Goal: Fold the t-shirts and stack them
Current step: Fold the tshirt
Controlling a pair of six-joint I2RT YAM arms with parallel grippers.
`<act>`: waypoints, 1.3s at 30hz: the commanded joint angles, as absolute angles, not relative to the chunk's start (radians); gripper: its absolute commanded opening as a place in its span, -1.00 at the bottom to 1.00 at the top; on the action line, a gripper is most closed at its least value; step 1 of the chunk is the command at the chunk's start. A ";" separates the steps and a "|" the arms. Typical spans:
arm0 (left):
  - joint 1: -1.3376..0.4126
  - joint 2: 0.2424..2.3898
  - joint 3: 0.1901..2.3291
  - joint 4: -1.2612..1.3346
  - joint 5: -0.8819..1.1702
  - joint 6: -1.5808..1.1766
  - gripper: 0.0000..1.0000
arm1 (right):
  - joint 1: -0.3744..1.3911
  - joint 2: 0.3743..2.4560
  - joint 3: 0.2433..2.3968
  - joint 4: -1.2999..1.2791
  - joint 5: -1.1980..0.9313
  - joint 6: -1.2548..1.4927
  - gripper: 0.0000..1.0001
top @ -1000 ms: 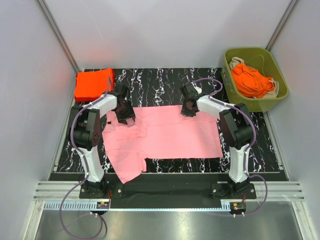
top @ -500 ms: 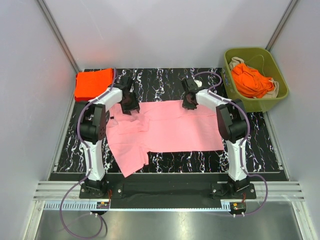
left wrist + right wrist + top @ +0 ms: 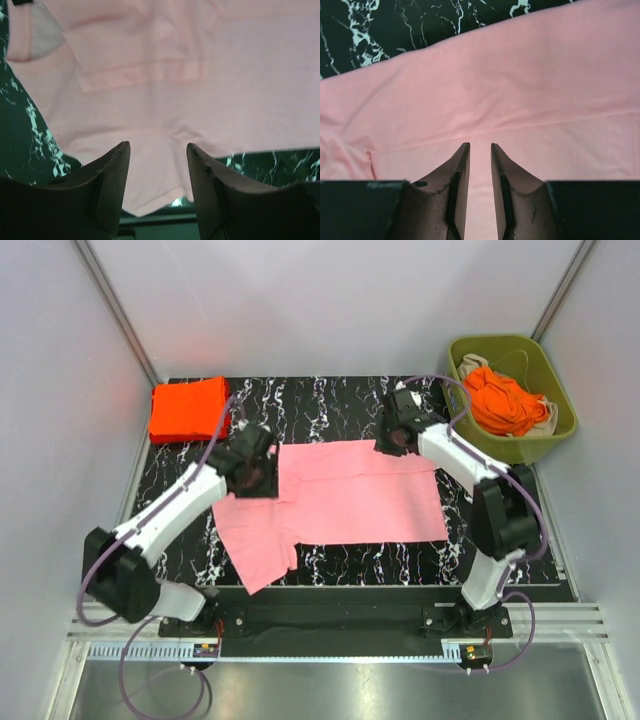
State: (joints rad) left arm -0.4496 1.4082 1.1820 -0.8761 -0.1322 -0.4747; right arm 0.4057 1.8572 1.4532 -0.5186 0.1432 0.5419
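Two arms hover over the pink t-shirt (image 3: 340, 490) lying flat on the counter (image 3: 330, 405), left fingers (image 3: 110, 175) half open, right fingers (image 3: 457, 170) narrowly parted, neither pinching cloth; a folded orange-red t-shirt (image 3: 187, 408) sits far left.

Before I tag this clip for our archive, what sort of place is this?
Likely a robot lab cell: plain white walls, two table-bolted arms, a pink t-shirt spread on a marbled mat.

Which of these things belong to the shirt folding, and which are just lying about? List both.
Part of the job:
- pink shirt, spread out in the middle
- folded orange shirt, far left corner
- crumpled orange shirts, in the bin

Just there:
- green bin, which holds those shirts and a beige cloth
- black marbled mat, under everything
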 commanded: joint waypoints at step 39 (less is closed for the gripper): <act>-0.992 1.198 0.627 -0.910 -0.256 -1.025 -0.06 | 0.402 1.210 1.040 -0.469 -0.037 0.623 -0.35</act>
